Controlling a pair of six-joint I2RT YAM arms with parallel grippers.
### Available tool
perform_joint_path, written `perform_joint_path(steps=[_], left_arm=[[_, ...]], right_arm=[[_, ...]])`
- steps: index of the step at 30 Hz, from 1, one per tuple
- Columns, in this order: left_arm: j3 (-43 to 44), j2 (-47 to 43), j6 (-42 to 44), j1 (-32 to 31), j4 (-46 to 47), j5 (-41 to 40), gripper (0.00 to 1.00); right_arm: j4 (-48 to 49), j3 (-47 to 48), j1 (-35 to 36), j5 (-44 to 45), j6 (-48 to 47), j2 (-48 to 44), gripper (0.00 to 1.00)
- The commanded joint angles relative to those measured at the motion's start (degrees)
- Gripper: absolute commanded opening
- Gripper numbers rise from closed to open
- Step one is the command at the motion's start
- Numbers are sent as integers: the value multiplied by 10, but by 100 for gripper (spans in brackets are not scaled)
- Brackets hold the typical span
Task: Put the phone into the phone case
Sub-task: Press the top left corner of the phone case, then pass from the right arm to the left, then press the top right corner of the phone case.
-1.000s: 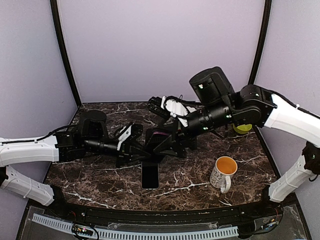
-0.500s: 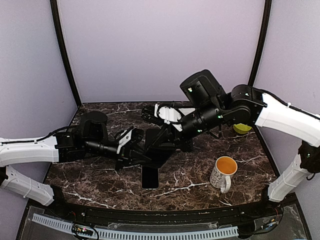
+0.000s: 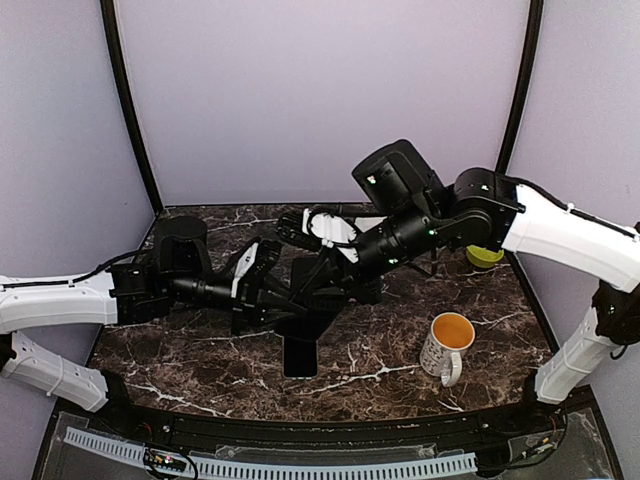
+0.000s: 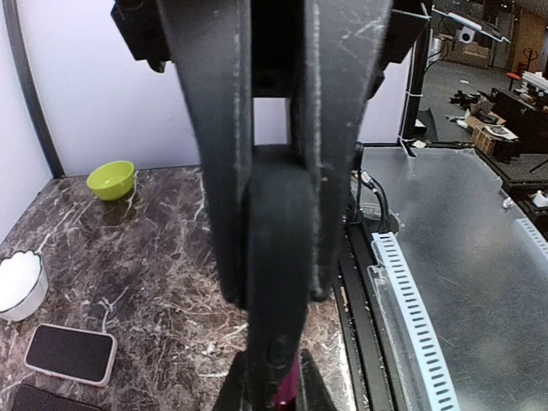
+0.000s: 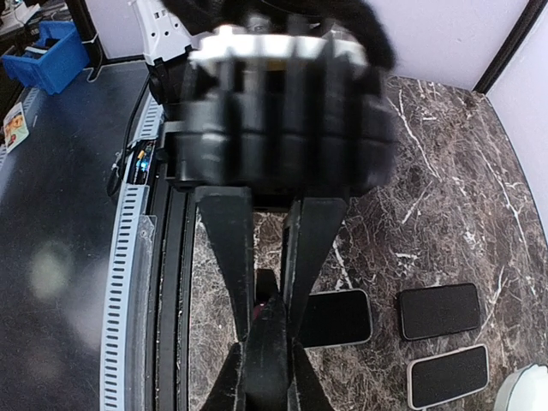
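Note:
A black phone case (image 3: 306, 288) with a magenta inside is held off the table between both arms. My left gripper (image 3: 280, 298) is shut on one end of it, and in the left wrist view the case (image 4: 276, 257) fills the gap between the fingers (image 4: 214, 214). My right gripper (image 3: 330, 288) is shut on the opposite end; its wrist view shows the case (image 5: 271, 347) pinched at the gripper (image 5: 270, 321). The phone (image 3: 300, 355), a dark screen with a pale rim, lies flat on the marble just below the case and also shows as the phone (image 5: 338, 317).
Two more dark phones (image 5: 439, 310) (image 5: 447, 375) lie beyond the first one. A white mug with an orange inside (image 3: 446, 345) stands at the right front, and a green bowl (image 3: 485, 257) sits behind the right arm. The table's black front rail (image 3: 320, 432) runs along the near edge.
My right gripper has closed on the case, and its arm has swung a little to the left. The left gripper keeps its grip on the case.

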Motion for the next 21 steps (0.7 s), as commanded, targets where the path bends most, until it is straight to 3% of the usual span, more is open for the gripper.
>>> perform_joint_path(steps=[1,5,6,8,9,11,15,21], left_arm=[[12,-4,-17,-6,30,23,1],[6,-20,-39,-6,49,7,0],[5,-27,-48,-6,62,0,0],[-1,-36,-71,-5,80,-11,0],[-4,-39,-89,-3,89,0,0],[-16,-45,-126,-1,142,26,0],[-42,-48,-193,5,232,63,0],[-50,-44,-199,5,248,70,0]], right_arm=[[38,37,-3,-12,-3,7,0],[50,22,-3,0,9,-1,2],[63,9,-4,12,16,-10,25],[104,-35,-5,26,32,-36,56],[132,-61,-6,31,41,-56,65],[199,-123,-11,31,64,-96,73],[331,-225,-13,15,117,-161,71],[432,-296,-13,4,163,-200,49]])
